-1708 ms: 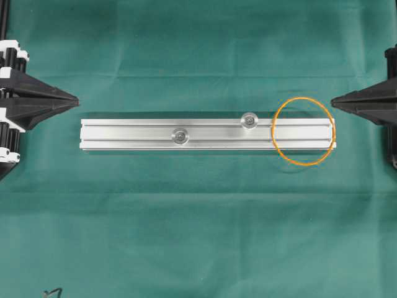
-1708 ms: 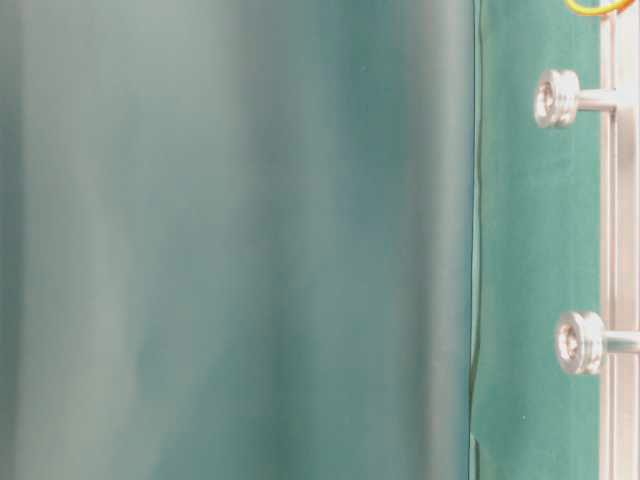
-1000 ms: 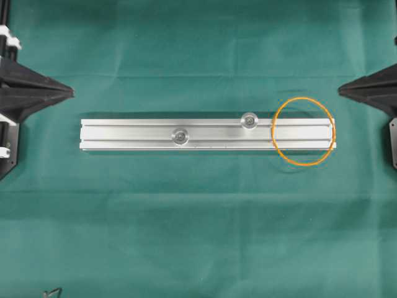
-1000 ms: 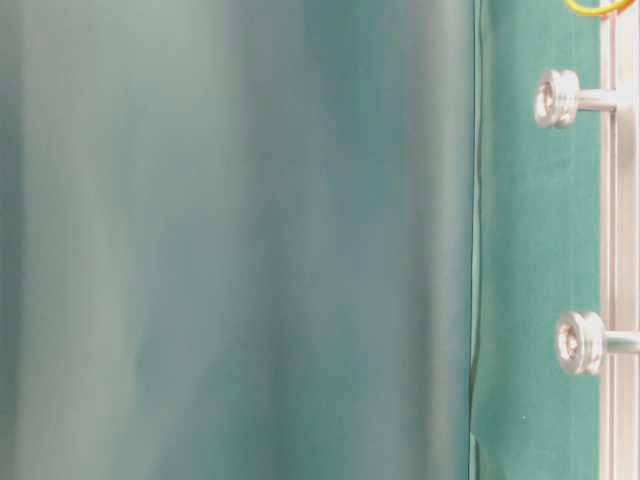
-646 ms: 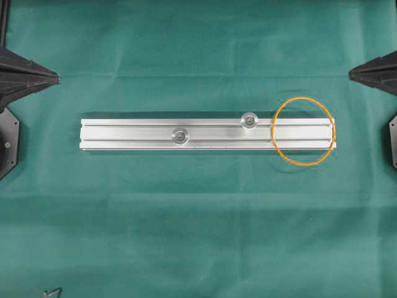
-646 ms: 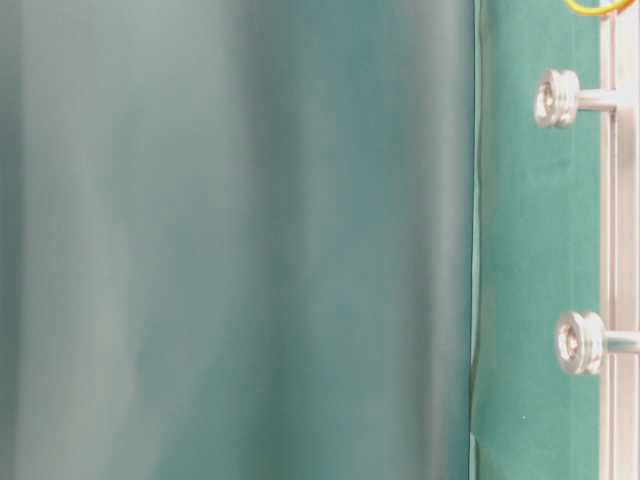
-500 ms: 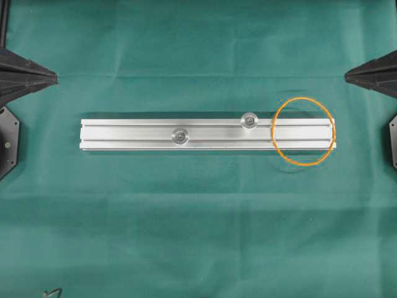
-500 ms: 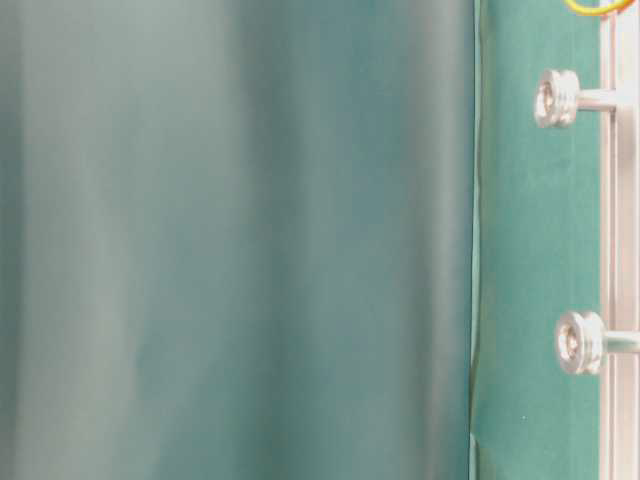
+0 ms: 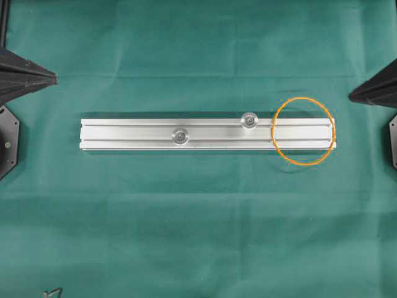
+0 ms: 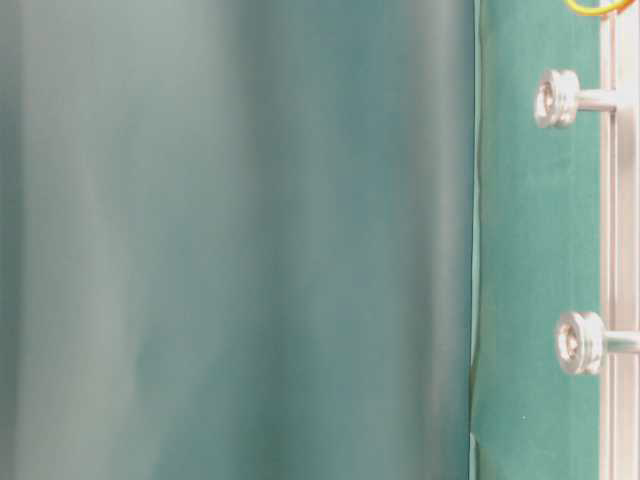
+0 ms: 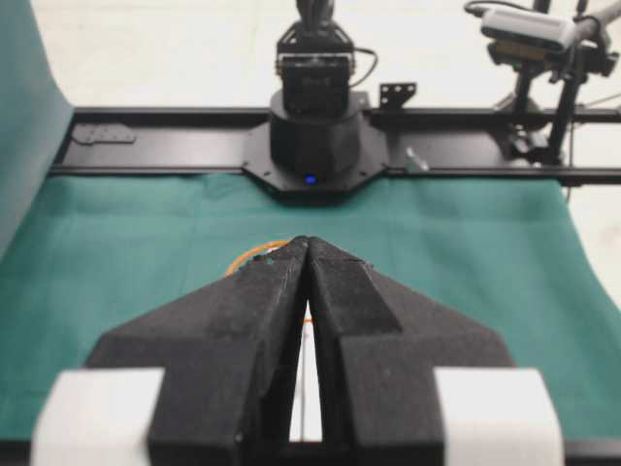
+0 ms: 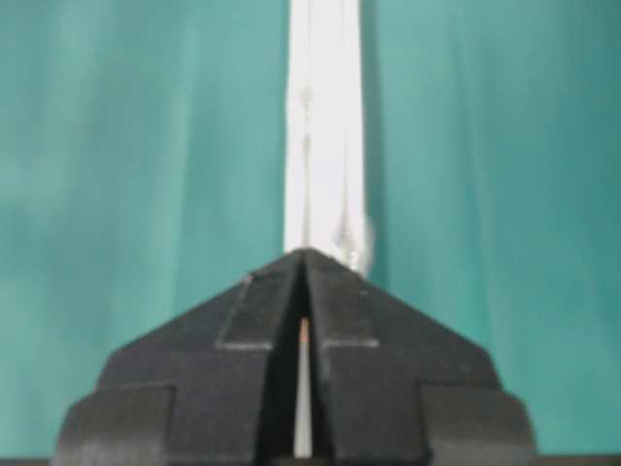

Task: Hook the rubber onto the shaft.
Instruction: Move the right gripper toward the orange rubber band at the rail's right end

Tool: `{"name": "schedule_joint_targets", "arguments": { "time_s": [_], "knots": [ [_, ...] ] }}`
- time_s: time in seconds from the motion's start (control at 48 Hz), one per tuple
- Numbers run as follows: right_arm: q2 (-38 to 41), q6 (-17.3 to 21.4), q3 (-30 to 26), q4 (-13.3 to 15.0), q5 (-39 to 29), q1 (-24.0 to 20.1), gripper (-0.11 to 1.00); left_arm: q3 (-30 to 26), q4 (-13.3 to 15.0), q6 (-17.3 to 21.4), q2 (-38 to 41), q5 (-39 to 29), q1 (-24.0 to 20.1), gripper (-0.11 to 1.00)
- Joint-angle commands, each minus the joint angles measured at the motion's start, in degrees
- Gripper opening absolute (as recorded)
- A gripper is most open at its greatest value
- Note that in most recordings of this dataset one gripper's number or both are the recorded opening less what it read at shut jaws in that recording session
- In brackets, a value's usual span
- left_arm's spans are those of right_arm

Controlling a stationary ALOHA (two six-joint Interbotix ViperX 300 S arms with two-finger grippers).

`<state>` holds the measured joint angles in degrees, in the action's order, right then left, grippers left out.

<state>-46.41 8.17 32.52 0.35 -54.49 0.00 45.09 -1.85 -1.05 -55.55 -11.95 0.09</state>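
Overhead view: the rubber (image 9: 303, 131) is lying as a loose orange loop across the 3 o'clock end of the silver rail (image 9: 208, 135), touching only rail and cloth. Two shafts are standing up from the rail: one (image 9: 249, 120) just at the 9 o'clock side of the loop, the other (image 9: 180, 136) farther toward 9 o'clock. The left gripper (image 9: 54, 77) is sitting at the 9 o'clock edge and the right gripper (image 9: 351, 96) at the 3 o'clock edge, both well apart from the loop. Each pair of fingers is pressed together, holding nothing.

Step in hand, as judged: approaching to pick up the rubber; nothing is hooked yet. To do it well, the right fingers should be parting before descending, then pinching the loop where it overhangs the rail onto the green bench (image 9: 198, 236), since a thin band lying flat on metal is likely slipping from under the tips. Once lifted, the loop should be drawn toward 9 o'clock and dropped over the nearer shaft's head.

The table-level view alone is showing the shafts (image 10: 558, 98) in profile, with flanged heads on thin stems, and only a sliver of the rubber (image 10: 597, 8). The left wrist view is showing the band (image 11: 250, 257) beyond its own tips; the right wrist view is showing the rail (image 12: 323, 126) but blurs any band.
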Motion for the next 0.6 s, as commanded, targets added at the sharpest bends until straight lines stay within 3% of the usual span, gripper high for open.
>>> {"name": "schedule_joint_targets", "arguments": {
  "time_s": [0.0,0.083,0.208,0.583],
  "knots": [
    [2.72,0.09,-4.75,-0.26,-10.9,0.09,0.03,-0.88,-0.18,0.09,0.35,0.26,0.0,0.0],
    [4.92,0.09,-6.77,-0.26,-17.84,0.09,0.03,-0.88,-0.18,0.09,0.35,0.26,-0.09,0.0],
    [7.12,0.09,-8.09,-0.26,-23.03,0.09,0.03,-0.88,-0.18,0.0,0.53,0.26,0.0,0.0],
    [8.7,0.0,-8.44,-1.32,-24.26,0.09,0.03,-0.97,-0.18,0.0,0.62,0.26,-0.09,0.0]
  ]
}}
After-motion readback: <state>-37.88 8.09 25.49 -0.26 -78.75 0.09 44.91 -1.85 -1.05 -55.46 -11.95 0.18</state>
